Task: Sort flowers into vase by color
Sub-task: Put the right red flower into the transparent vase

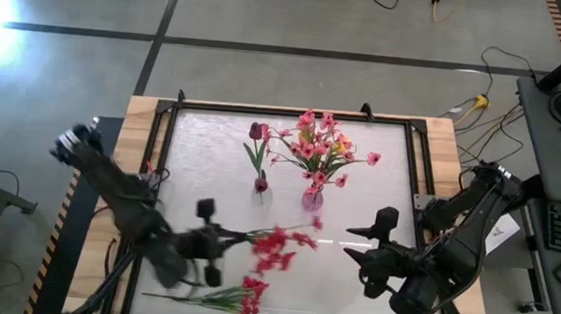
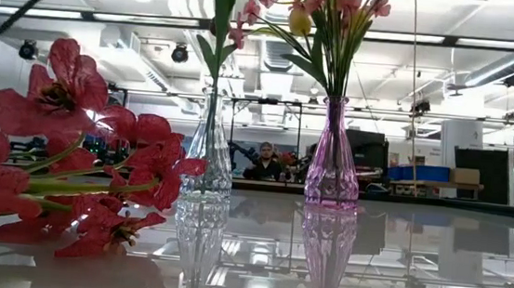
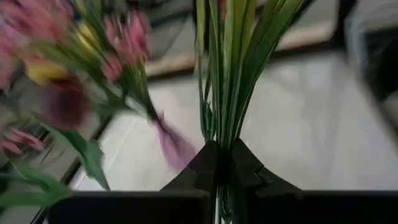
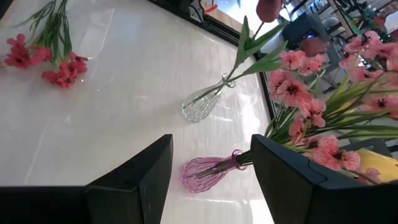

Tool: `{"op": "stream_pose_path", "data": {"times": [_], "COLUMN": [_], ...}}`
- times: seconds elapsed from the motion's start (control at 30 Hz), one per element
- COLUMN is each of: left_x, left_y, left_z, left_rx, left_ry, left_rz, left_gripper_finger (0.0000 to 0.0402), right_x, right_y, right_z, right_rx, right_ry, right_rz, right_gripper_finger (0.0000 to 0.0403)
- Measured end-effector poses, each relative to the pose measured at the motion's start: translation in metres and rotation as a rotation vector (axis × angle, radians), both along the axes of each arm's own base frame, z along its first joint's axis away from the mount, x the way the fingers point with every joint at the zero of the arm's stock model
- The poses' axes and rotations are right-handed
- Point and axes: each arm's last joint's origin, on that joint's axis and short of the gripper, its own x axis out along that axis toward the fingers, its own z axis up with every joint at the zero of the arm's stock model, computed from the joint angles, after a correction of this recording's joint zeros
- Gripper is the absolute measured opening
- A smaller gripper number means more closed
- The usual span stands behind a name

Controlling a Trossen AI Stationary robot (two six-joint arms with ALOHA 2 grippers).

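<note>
On the table (image 1: pixel 351 283), two vases (image 1: pixel 261 188), one loose red spray (image 1: pixel 275 247)

Glossy white tabletop (image 1: pixel 359 183) in a pale wooden frame (image 1: pixel 140 126), grey concrete floor (image 1: pixel 67 70) crossed by dark lines, loose cables (image 1: pixel 486 98), bright white ceiling with strip lights (image 2: pixel 109 19), seated person (image 2: pixel 265 163) far behind.

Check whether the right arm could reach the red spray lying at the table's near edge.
Probably yes: the right gripper is open and empty, and the table between it and the lying spray looks bare; the left gripper's held spray sits higher.
</note>
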Motion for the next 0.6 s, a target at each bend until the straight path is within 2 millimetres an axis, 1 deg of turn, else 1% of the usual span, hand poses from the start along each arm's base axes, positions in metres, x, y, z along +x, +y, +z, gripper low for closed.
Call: {"op": "stream_pose_path", "data": {"times": [0.07,0.13,0.23,0.3,0.4,0.5,0.6], "left_x": [-0.021,-0.038,-0.053,-0.056,-0.060,-0.058,-0.048], "left_y": [0.006,0.014,0.031,0.045,0.066,0.090,0.113], "left_z": [0.007,0.010,0.008,0.002,-0.011,-0.023,-0.028], "left_rx": [-0.004,-0.004,-0.036,-0.058,-0.025,0.022,0.043], "left_ry": [-0.096,-0.198,-0.362,-0.495,-0.670,-0.761,-0.840], "left_rz": [-0.032,-0.038,-0.056,-0.079,-0.080,0.008,0.020], "left_gripper_finger": [0.0000,0.0000,0.0000,0.0000,0.0000,0.0000,0.0000], "right_x": [-0.001,-0.002,-0.003,-0.003,-0.003,-0.003,-0.003], "right_y": [-0.001,-0.002,-0.003,-0.003,-0.003,-0.003,-0.003], "right_z": [0.002,0.003,0.004,0.004,0.004,0.004,0.004], "right_rx": [0.021,0.043,0.047,0.047,0.046,0.045,0.041], "right_ry": [-0.012,-0.023,-0.026,-0.026,-0.027,-0.028,-0.031], "right_rz": [-0.011,-0.024,-0.026,-0.026,-0.026,-0.027,-0.029], "right_gripper_finger": [0.0209,0.0209,0.0209,0.0209,0.0209,0.0209,0.0209]}}
